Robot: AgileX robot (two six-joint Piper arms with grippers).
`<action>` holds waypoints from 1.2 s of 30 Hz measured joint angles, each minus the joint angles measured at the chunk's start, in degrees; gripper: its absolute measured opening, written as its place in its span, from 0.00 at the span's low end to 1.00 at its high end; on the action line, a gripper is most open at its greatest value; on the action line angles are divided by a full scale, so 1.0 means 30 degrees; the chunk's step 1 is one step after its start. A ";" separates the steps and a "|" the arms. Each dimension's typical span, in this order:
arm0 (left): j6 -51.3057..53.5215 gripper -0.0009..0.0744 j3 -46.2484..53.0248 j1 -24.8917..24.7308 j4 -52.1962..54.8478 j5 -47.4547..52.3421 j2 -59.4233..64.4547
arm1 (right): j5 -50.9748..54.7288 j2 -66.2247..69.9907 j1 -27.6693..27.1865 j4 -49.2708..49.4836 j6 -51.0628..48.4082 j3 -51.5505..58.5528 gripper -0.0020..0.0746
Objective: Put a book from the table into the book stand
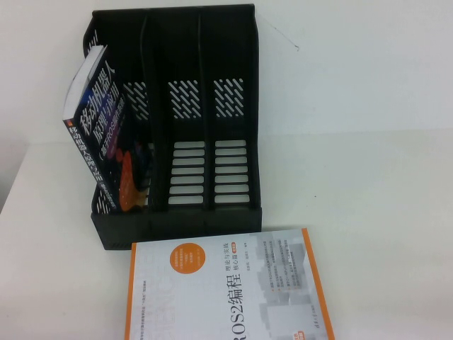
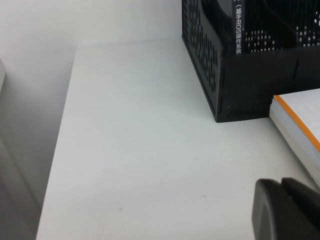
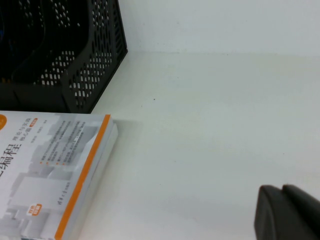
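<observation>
Black plastic, slotted and perforated, forms the three-slot book stand (image 1: 177,127), taken here as the landmark on the plain white table (image 1: 368,177). The dark navy paperback book with the large white title (image 1: 106,134) is already seen inside the stand's leftmost slot, tilted so that its top overhangs the stand's left wall. That lean is judged the main risk: the book could slide further or tip out if the stand is nudged.

Just in front of the stand, and seemingly touching its front edge, a white-and-grey book with an orange border (image 1: 226,290) lies flat; it is the task's book, and it blocks a low approach to the slots from the front.

The left gripper (image 2: 287,210) is held low, in front of and left of the stand, its fingers closed on nothing. The right gripper (image 3: 290,212) is held in front of and right of the stand, its fingers apparently together and empty. Neither arm is seen from the high camera.
</observation>
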 joint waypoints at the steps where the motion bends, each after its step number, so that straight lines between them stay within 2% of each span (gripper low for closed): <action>1: 0.0000 0.01 0.0000 0.0000 0.0000 0.0000 0.0000 | 0.0000 0.0000 0.0000 0.0000 0.0000 0.0000 0.02; 19: -0.0025 0.01 0.0000 0.0000 0.0000 0.0000 0.0000 | 0.0000 0.0000 0.0000 0.0000 0.0000 0.0000 0.02; 23: -0.0025 0.01 0.0000 0.0000 0.0000 0.0000 0.0000 | -0.0044 -0.0285 -0.0147 -0.1171 0.0706 0.0120 0.02; 28: -0.0025 0.01 0.0000 0.0000 0.0000 0.0000 0.0000 | -0.0921 -0.0660 -0.2271 -0.0037 0.0019 0.0403 0.02; 33: -0.0025 0.01 0.0000 0.0000 0.0000 0.0000 0.0000 | -0.5036 -0.0730 -0.4911 0.1163 -0.3269 0.2259 0.02; 36: -0.0071 0.01 0.0000 0.0000 0.0000 0.0000 0.0000 | -0.6574 -0.0730 -0.5562 0.1421 -0.3728 0.3968 0.02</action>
